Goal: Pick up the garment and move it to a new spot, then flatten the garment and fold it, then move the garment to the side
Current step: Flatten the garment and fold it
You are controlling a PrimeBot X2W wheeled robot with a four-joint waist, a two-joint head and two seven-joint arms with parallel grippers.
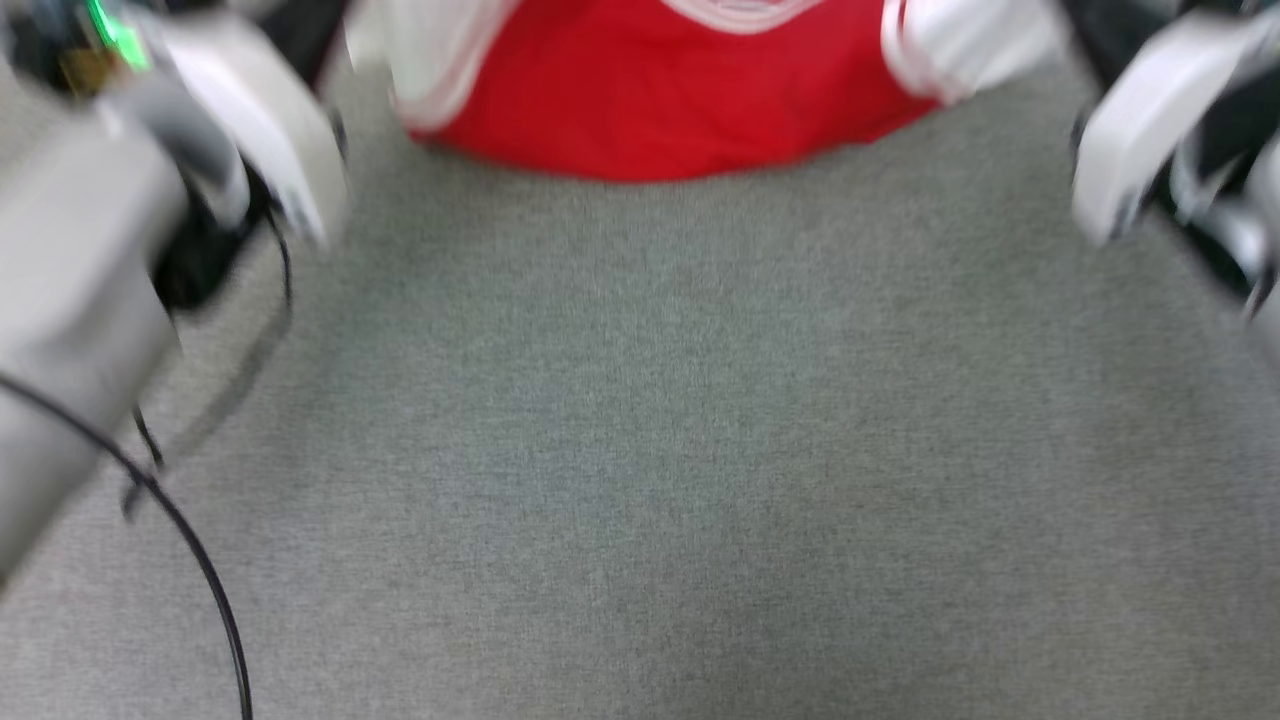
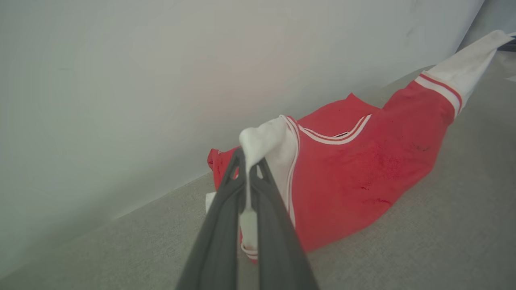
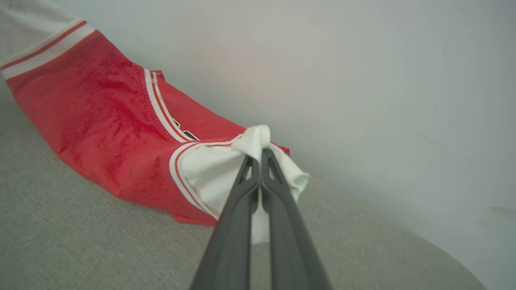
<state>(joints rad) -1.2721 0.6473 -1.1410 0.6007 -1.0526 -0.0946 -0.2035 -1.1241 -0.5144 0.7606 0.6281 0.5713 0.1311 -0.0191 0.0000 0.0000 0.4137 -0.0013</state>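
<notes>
The garment (image 1: 680,95), a red jersey with white sleeves and striped trim, hangs at the top of the blurred head view, its lower edge touching the grey surface. In the left wrist view my left gripper (image 2: 248,159) is shut on one white sleeve, with the red body of the garment (image 2: 354,177) stretched off to the right. In the right wrist view my right gripper (image 3: 258,155) is shut on the other white sleeve, with the garment (image 3: 105,121) sagging between the two grips. The lettering is hidden.
A grey fabric-covered table (image 1: 700,450) spreads below the garment. A pale wall (image 2: 161,72) stands close behind it. My pale forearms (image 1: 90,270) and a black cable (image 1: 200,560) sit at the head view's sides.
</notes>
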